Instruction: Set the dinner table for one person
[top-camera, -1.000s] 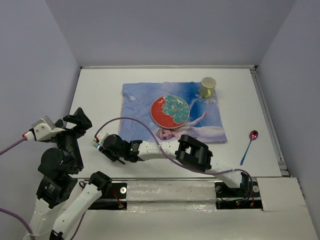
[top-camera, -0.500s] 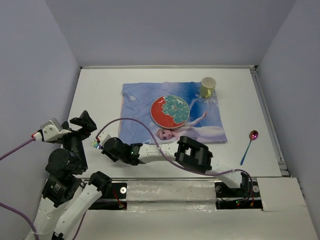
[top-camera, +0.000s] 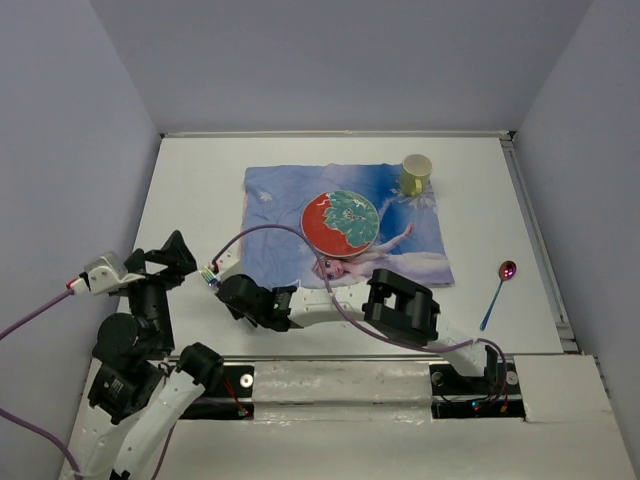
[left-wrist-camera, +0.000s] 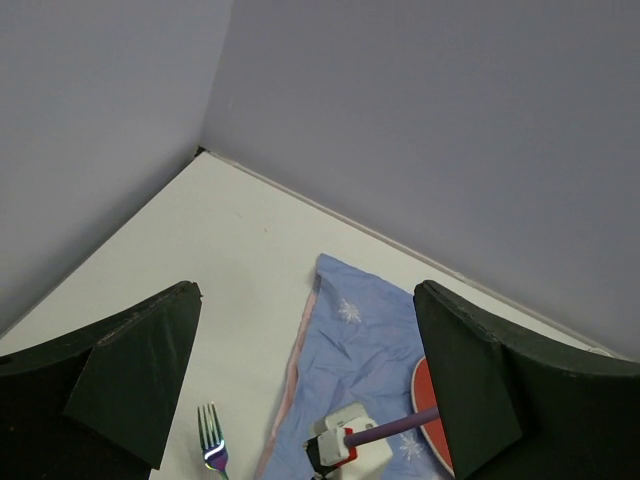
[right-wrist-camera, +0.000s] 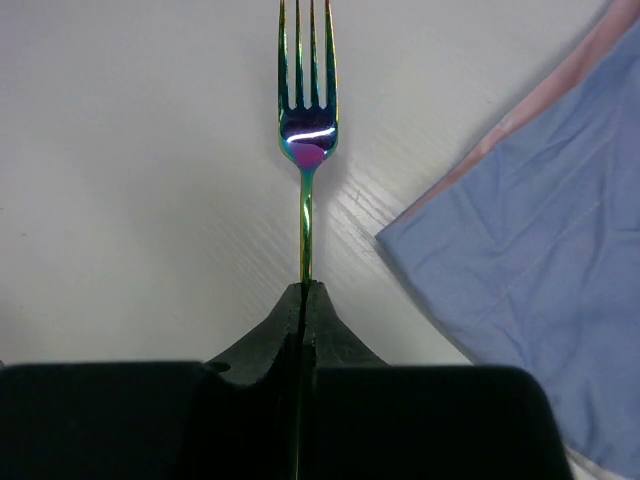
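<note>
An iridescent fork points away from me over the off-white dinner table, just left of the blue mat. My right gripper is shut on the fork's handle, and the tines stick out past the fingertips. From above, the fork and the right gripper sit off the mat's near left corner. My left gripper hangs open and empty at the left of the table. Its wrist view looks down on the fork between its wide fingers.
A red and green plate lies in the middle of the mat. A yellow cup stands at the mat's far right corner. A purple spoon lies on the table to the right. Grey walls close in three sides.
My right gripper has closed on the fork's handle and shifted it a little right, toward the mat. The left arm has drawn slightly nearer and rightward, still open.
</note>
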